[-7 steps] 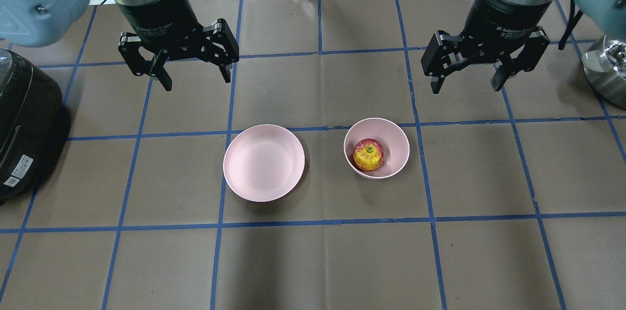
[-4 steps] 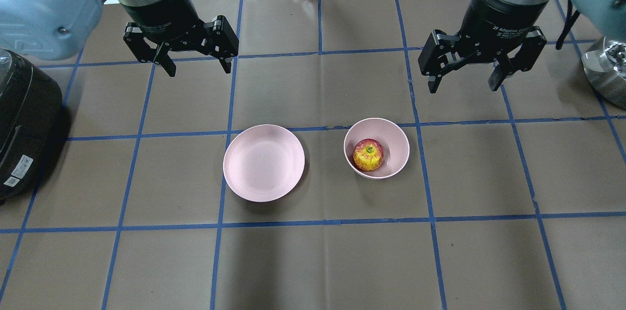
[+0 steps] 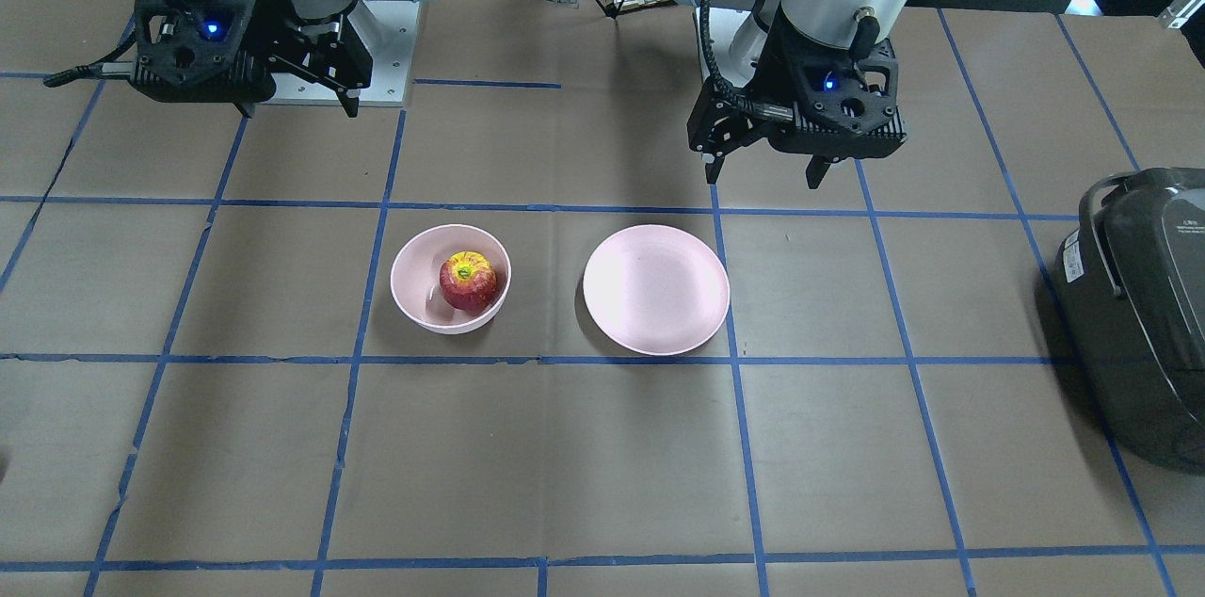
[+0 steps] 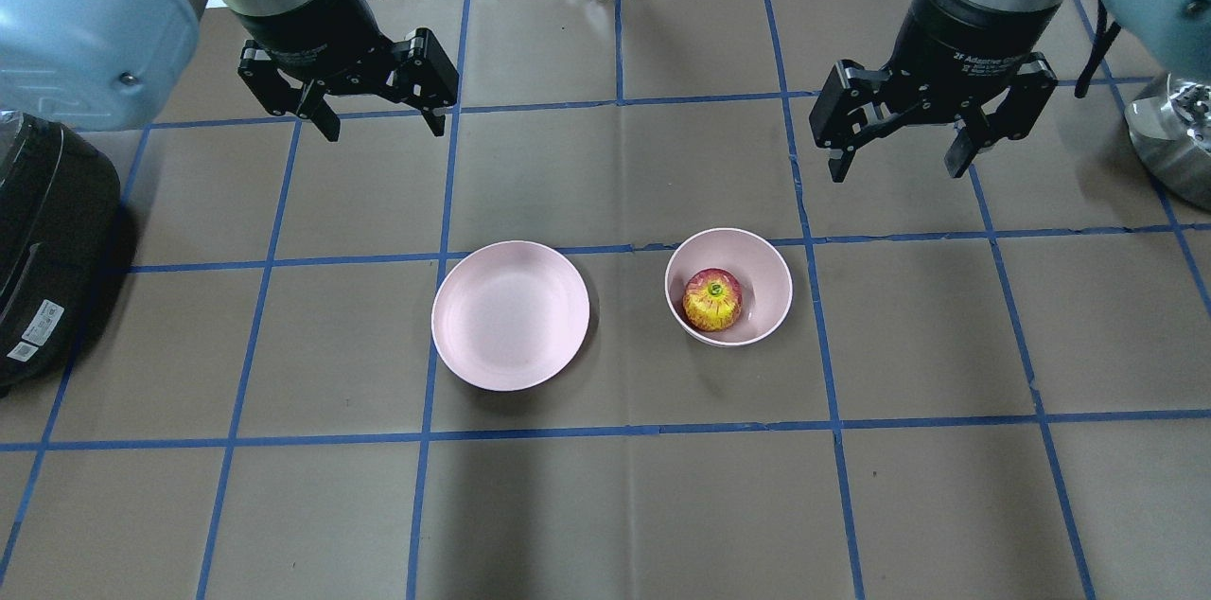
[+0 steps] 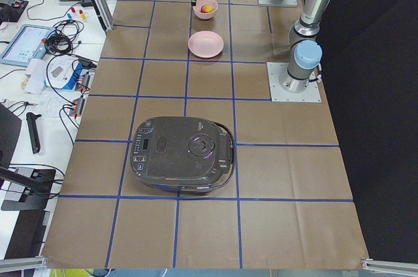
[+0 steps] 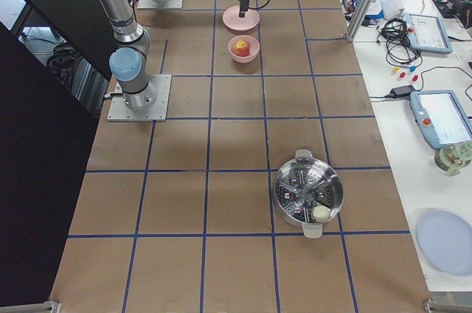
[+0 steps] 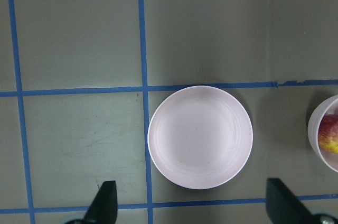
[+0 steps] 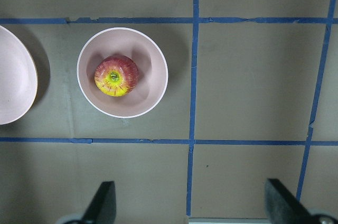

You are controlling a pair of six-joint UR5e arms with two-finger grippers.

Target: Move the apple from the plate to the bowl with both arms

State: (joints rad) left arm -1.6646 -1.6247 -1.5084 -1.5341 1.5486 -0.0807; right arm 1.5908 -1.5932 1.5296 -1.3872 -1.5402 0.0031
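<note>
1. The worktop (image 4: 605, 505), brown paper taped into blue squares, carries everything. The task's things sit at its middle, far from every edge.
2. A black cooker (image 4: 47, 240) stands by the left-end edge and a steel pot (image 6: 308, 193) toward the right-end edge. Both are well apart from the dishes, so I'd say neither is in the way.
3. The left gripper (image 4: 383, 125) hangs high on the plate's side, jaws wide and empty. The right gripper (image 4: 895, 169) hangs the same way on the bowl's side. To me that looks like parking clear, with nothing left to carry.
4. The plate (image 4: 511, 314) lies flat and bare, beside the bowl but not touching it, toward the left end.
5. The bowl (image 4: 768, 292) stands upright, nothing near it to block a reach.
6. The apple (image 4: 712, 299) rests inside the bowl, stem up, slightly toward the plate's side, so the transfer looks finished.
</note>
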